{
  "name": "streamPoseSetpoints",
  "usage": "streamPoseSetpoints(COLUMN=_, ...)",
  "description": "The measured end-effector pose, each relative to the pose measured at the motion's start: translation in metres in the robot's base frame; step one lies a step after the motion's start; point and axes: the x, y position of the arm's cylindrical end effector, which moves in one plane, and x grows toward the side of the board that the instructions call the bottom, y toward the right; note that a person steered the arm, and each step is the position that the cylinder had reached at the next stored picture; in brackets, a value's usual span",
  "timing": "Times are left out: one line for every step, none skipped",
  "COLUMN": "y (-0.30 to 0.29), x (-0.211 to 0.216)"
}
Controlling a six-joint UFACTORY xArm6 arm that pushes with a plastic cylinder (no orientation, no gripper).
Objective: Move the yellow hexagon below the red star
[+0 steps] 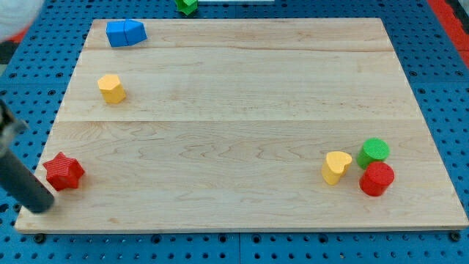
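My tip (45, 206), a bare rod clamped on nothing, sat at the board's lower left just beside the red star (64, 171), with the yellow hexagon (111, 88) well above it, and a yellow heart (336, 166), green cylinder (374, 152) and red cylinder (377, 179) clustered at the right

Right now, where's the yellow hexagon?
The yellow hexagon sits in the board's upper-left area, below the blue block and well above the red star. My tip is beside the star, at its lower left.
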Motion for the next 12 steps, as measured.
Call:
streamPoseSetpoints(y=0.036, x=-0.042)
streamPoseSetpoints(y=0.164, x=-0.043)
streamPoseSetpoints(y=0.28, x=-0.052)
streamPoseSetpoints(y=0.325, x=-0.054)
streamPoseSetpoints(y=0.317, x=-0.086)
streamPoseSetpoints(y=0.32, x=-0.104)
streamPoseSetpoints(y=0.386, x=-0.096)
streamPoseSetpoints(y=0.346, x=-0.144)
streamPoseSetpoints(y=0.253, x=-0.179)
streamPoseSetpoints(y=0.15, x=-0.203)
streamPoseSetpoints(y=0.058, x=-0.222)
streamPoseSetpoints(y=0.02, x=-0.196)
